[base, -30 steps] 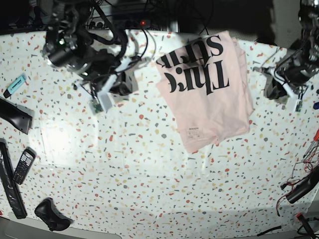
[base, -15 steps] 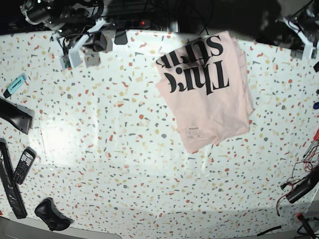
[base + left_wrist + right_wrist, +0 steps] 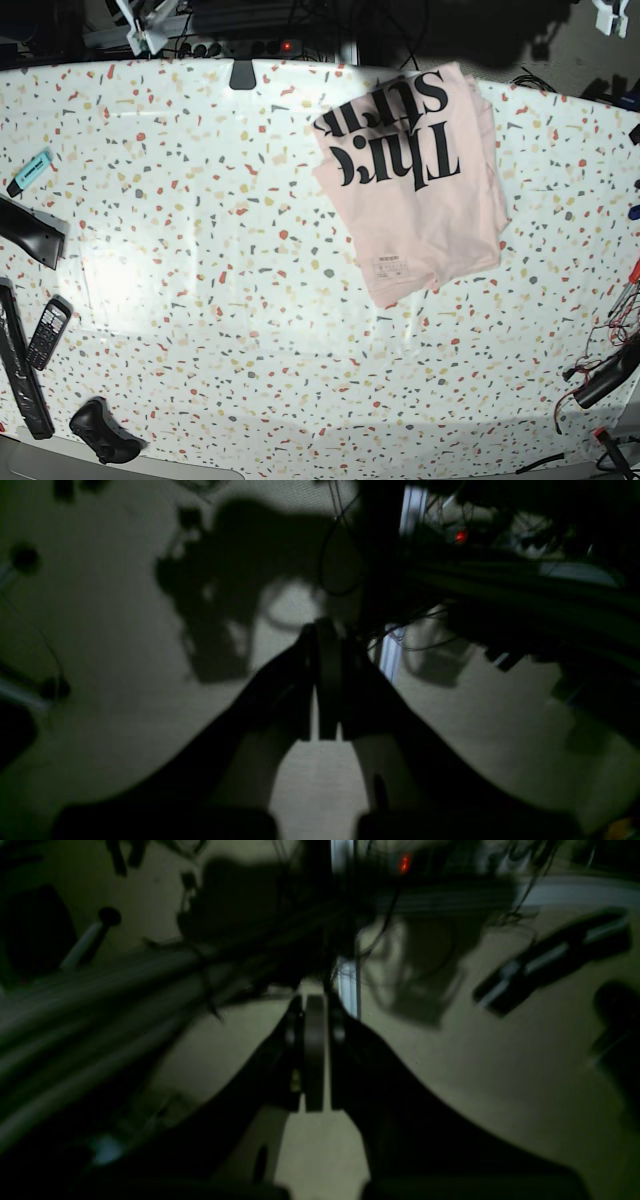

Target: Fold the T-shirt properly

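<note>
The T-shirt is pale pink and lies folded into a rough rectangle on the speckled table, at the upper middle-right. Its black lettering faces up and a small printed label sits near its front edge. Both arms are drawn back past the table's far edge; only bits show at the top left and top right. The T-shirt is out of both wrist views. In the dark left wrist view my left gripper is shut and empty. In the right wrist view my right gripper is shut and empty.
A turquoise marker, a black block, a black handset, a long black bar and a black lump lie along the left edge. Cables lie at the right edge. A power strip with a red light sits behind the table.
Both arms have drawn back to the far edge, almost out of the base view. The T-shirt has not moved.
</note>
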